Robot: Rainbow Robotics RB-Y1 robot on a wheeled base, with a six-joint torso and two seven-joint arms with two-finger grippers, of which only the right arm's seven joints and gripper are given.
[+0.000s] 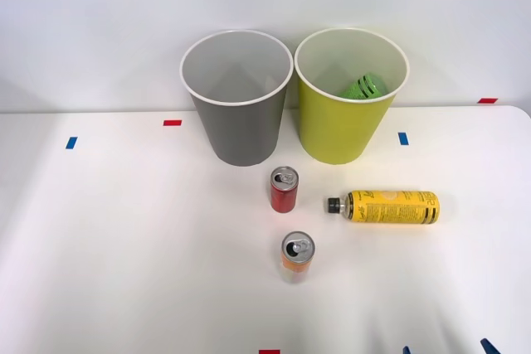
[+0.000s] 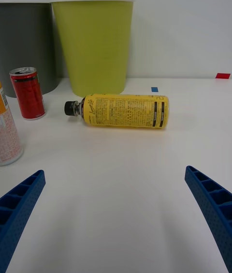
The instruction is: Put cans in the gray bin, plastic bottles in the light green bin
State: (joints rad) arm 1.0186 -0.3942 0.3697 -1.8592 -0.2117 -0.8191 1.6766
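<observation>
Hovering right gripper [image 2: 116, 219] spread | yellow bottle [image 2: 123, 111] lying ahead; bare table [image 2: 116, 166] between

Gray bin [image 1: 237, 101] at 11 o'clock, light green bin [image 1: 348, 101] at 1 holding the green bottle [image 1: 365, 87]; red can [image 1: 284, 189] and orange can [image 1: 297, 255] upright mid-table, yellow bottle [image 1: 386, 206] lying flat at 3.

Gray bin [image 1: 237, 97] left of light green bin [image 1: 351, 94]; cans [image 1: 284, 189] before them; bottle [image 1: 386, 206] right.

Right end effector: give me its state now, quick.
Right end effector: open, holding nothing, fingers spread wide and short of the yellow bottle lying on the table.
</observation>
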